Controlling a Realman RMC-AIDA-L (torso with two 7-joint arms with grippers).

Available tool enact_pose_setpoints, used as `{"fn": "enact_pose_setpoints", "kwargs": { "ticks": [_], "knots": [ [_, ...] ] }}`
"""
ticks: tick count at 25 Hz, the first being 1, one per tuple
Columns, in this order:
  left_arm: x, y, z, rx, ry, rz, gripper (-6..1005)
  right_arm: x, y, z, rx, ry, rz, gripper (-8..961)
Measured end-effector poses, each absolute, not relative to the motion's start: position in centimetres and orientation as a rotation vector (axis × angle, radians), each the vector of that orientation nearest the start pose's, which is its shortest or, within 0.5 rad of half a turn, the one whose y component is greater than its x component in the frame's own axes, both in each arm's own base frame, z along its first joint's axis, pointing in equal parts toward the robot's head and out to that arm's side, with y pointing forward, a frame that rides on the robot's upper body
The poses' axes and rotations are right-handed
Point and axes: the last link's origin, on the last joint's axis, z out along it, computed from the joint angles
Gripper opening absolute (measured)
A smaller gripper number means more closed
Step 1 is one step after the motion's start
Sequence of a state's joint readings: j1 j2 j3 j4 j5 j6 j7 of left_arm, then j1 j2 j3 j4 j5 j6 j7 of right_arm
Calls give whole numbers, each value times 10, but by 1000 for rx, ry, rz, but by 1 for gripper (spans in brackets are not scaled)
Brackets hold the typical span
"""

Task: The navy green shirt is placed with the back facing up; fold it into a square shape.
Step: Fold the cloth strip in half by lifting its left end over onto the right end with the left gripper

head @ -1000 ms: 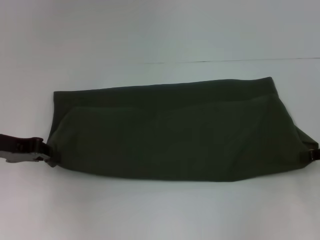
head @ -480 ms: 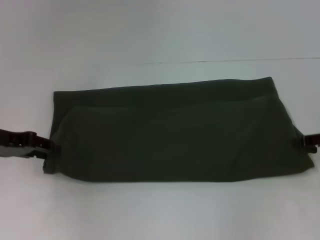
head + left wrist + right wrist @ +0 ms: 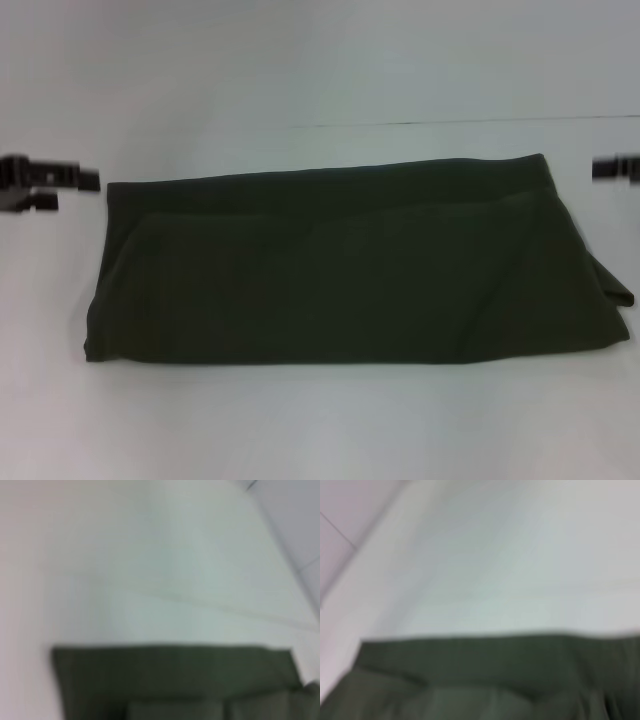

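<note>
across the middle of the white bench [image 3: 320, 420] the navy green shirt [image 3: 350, 275] is lying flat, folded into one long dark band that is running from the robot's left to its right. only plain cloth is showing on top. its near edge is lying fairly straight, while the far edge is slanting a little, sitting farther back on the right than on the left. a second layer is showing as a faint step just inside the far edge, and on the right end a small flap of cloth is sticking out past the main fold. the left end is looking rounded where the cloth is doubling over.

the left hand [image 3: 48, 180] is hovering off the shirt's far left corner, close beside it but apart from the cloth, gripping nothing; it is too smeared to tell whether its fingers are spread or closed. the right hand [image 3: 615, 168] is peeking in at the right edge of the head view, level with the shirt's far right corner and clear of it, also gripping nothing, and its fingers cannot be made out either.

the left wrist view is showing the shirt [image 3: 170, 680] as a dark strip with pale bench beyond it, and the right wrist view is showing the shirt [image 3: 485, 680] the same way, with a layered fold line crossing it.

a thin dark seam is running across the bench behind the shirt.
</note>
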State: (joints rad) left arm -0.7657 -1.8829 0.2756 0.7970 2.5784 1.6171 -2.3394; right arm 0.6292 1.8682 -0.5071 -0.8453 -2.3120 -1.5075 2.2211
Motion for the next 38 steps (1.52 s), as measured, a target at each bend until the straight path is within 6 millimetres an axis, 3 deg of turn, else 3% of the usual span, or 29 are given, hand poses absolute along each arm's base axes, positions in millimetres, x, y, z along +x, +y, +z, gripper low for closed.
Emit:
{"fn": "enact_pose_setpoints", "kwargs": {
  "ticks": [6,12,19,22,30,38],
  "knots": [
    [-277,389,116,-2201,-1548,-629,900,286,396,139,-2210,1178,633,899],
    [-282,375,102,-2206,-1547,-765,901,299,384,126,-2258,912,711,915],
    [-281,353,89,-2371,-1355,-823,897,303,354,100,-2481,612,647,912],
    [-288,352,88,-2304,-1457,-821,896,301,345,94,-2557,558,633,912],
    [-304,347,95,-2025,-1987,-631,895,302,330,80,-2725,437,526,911],
    [-311,336,106,-1870,-2218,-417,894,305,322,80,-2755,359,520,911]
  ]
}}
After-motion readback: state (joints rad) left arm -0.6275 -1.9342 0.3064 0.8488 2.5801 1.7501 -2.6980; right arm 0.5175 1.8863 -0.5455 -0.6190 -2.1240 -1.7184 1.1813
